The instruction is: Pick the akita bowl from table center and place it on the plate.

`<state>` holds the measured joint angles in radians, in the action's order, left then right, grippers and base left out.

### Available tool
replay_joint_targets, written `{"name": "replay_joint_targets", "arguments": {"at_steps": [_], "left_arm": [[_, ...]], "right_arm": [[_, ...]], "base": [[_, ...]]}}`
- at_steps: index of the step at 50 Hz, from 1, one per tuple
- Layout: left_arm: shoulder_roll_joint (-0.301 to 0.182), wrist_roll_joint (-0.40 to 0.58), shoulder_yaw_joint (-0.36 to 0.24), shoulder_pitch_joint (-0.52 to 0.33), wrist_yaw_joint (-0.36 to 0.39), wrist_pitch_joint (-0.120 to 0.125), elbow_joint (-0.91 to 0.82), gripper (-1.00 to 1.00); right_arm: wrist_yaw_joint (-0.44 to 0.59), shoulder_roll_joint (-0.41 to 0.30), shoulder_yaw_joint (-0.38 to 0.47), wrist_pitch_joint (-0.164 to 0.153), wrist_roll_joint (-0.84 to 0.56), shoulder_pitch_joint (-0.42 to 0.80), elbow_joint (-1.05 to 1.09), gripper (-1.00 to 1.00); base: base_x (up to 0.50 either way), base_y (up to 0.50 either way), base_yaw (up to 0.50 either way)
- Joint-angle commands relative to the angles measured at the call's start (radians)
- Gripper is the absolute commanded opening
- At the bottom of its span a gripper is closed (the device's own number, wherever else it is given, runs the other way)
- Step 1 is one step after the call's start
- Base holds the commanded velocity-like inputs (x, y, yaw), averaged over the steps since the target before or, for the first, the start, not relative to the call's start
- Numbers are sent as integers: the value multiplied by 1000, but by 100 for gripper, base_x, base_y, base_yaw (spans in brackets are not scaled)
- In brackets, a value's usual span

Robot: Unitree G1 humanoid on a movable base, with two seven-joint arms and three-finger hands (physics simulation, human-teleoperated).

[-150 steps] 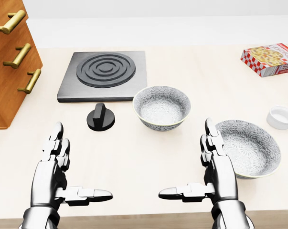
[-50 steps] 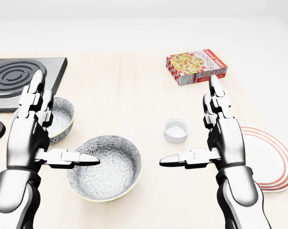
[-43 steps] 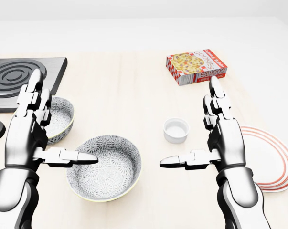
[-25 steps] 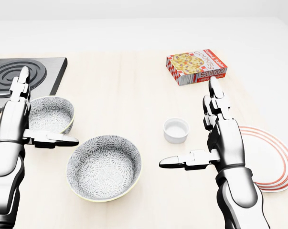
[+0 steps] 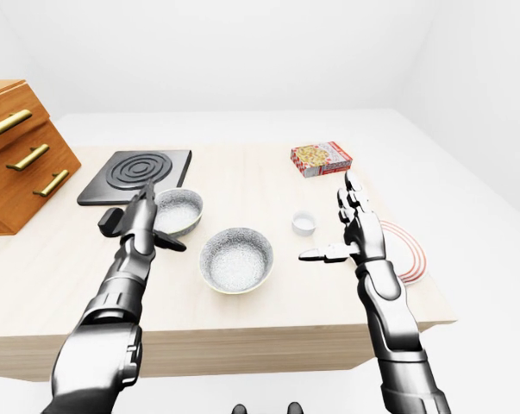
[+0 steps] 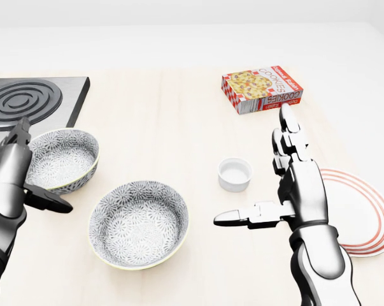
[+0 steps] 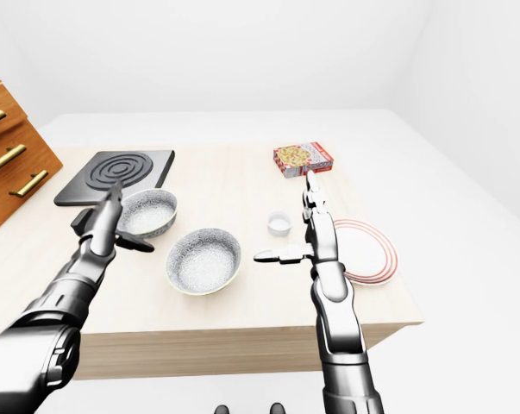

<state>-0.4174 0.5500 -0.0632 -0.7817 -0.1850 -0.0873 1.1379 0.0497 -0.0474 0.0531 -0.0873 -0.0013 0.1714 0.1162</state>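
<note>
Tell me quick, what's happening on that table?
Left hand and right hand open, empty. Akita bowl sits untouched between them. Plate bare beyond the right hand; small white cup stands near the path.
</note>
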Motion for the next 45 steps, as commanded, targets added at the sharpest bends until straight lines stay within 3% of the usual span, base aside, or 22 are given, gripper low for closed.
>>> {"name": "replay_joint_targets", "arguments": {"at_steps": [1,9,23,33,35,45], "left_arm": [[-16,209,57,-75,-94,0,151,100],[-4,293,63,-95,-119,0,165,100],[16,346,59,-103,-109,0,189,100],[14,351,54,-107,-39,0,187,100],[18,330,43,-102,9,0,191,100],[14,326,51,-115,61,0,184,100]], "right_arm": [[2,-2,3,0,-3,-2,-5,100],[4,-3,3,0,-3,-2,-10,100],[2,-2,2,0,-5,12,-25,100],[0,0,-2,0,-8,13,-33,100],[0,1,-2,0,-7,15,-37,100],[-3,2,-5,0,-7,21,-59,100]], "base": [[0,0,0],[0,0,0],[0,0,0],[0,0,0],[0,0,0],[0,0,0]]}}
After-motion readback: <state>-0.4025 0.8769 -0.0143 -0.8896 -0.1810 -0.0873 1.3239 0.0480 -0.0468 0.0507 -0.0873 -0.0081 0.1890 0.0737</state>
